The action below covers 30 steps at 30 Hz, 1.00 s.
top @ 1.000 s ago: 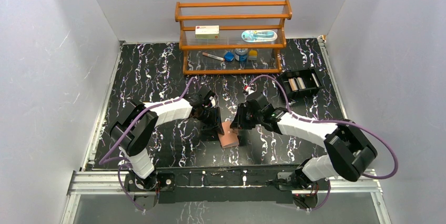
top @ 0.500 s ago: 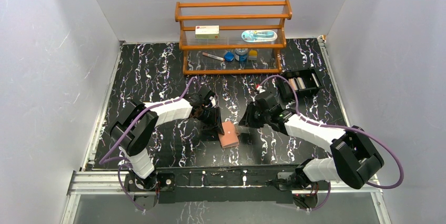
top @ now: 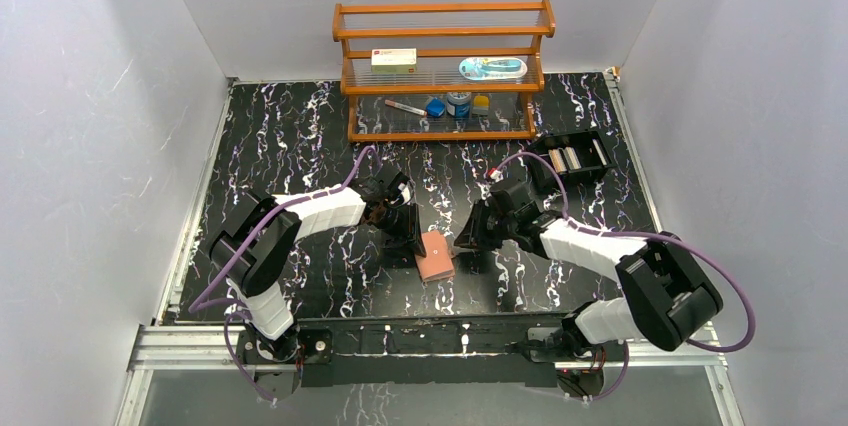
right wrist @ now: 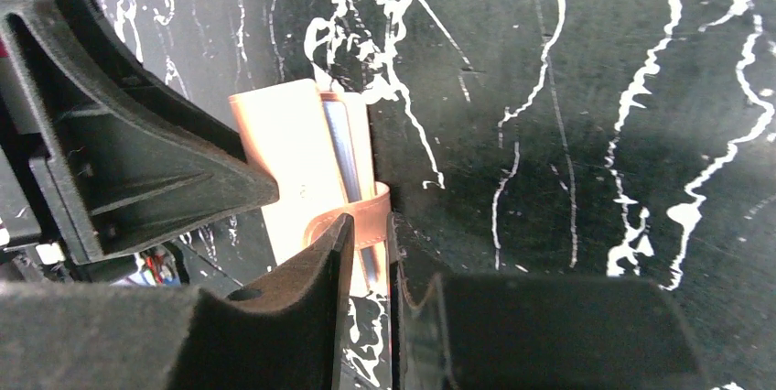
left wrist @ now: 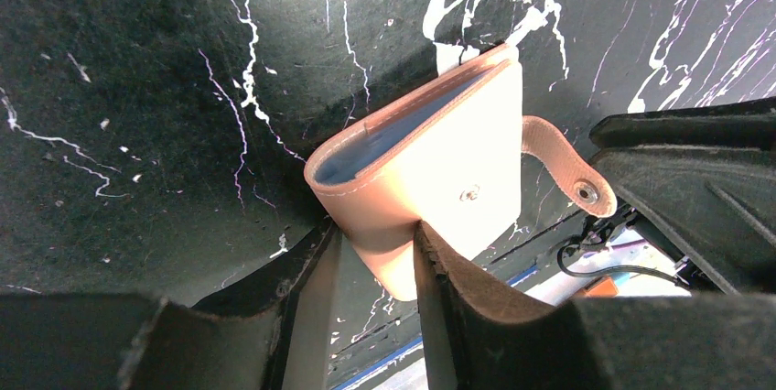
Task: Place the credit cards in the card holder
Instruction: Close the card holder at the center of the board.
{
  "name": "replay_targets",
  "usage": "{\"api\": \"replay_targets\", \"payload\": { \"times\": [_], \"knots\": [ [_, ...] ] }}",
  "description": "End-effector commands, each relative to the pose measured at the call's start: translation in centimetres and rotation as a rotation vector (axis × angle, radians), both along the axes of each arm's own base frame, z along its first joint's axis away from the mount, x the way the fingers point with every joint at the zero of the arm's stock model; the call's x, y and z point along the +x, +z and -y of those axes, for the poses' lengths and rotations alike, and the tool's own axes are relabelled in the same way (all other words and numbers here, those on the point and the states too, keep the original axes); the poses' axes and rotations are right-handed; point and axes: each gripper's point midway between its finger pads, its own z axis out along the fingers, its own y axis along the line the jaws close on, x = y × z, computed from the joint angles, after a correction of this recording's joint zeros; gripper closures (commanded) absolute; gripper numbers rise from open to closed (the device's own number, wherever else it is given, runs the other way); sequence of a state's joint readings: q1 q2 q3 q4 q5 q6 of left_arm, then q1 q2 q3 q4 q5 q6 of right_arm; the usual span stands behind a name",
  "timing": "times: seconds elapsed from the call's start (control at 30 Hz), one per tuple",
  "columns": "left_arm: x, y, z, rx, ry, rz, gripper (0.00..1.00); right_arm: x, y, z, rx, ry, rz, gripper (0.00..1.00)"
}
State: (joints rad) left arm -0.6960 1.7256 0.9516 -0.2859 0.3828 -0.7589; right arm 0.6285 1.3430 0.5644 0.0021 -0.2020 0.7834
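Note:
The tan-pink card holder [top: 436,258] lies flat on the black marbled table between both arms. My left gripper [top: 411,240] is shut on its folded spine [left wrist: 403,225], and bluish sleeves [left wrist: 366,147] show in its mouth. The snap tab [left wrist: 563,166] sticks out toward the right arm. My right gripper [right wrist: 370,218] has its jaws a narrow slit apart, with the tab [right wrist: 361,216] lying across the fingertips and the table showing through the gap. In the top view it [top: 467,243] sits just right of the holder. Whitish credit cards [top: 566,158] stand in a black tray.
The black compartment tray [top: 590,142] sits at the back right. A wooden shelf [top: 445,34] stands against the back wall with a white red-labelled box [top: 393,60] and small jars [top: 458,104]. White walls close in on three sides.
My right gripper has pulled back a little to the right, with its fingertips still at the card holder's snap tab. The left arm and the card holder have stayed put.

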Motion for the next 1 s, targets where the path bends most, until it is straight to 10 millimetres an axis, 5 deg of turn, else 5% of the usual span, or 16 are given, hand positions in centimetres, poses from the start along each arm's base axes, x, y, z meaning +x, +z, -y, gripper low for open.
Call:
{"api": "replay_targets", "payload": {
  "times": [0.0, 0.97],
  "knots": [
    [0.0, 0.1, 0.1, 0.003, -0.013, 0.000, 0.67, 0.3, 1.4, -1.8, 0.098, 0.036, 0.016, 0.74],
    [0.1, 0.3, 0.7, -0.031, -0.016, 0.001, 0.68, -1.0, 0.7, -4.3, 0.136, 0.049, -0.028, 0.74]
  ]
}}
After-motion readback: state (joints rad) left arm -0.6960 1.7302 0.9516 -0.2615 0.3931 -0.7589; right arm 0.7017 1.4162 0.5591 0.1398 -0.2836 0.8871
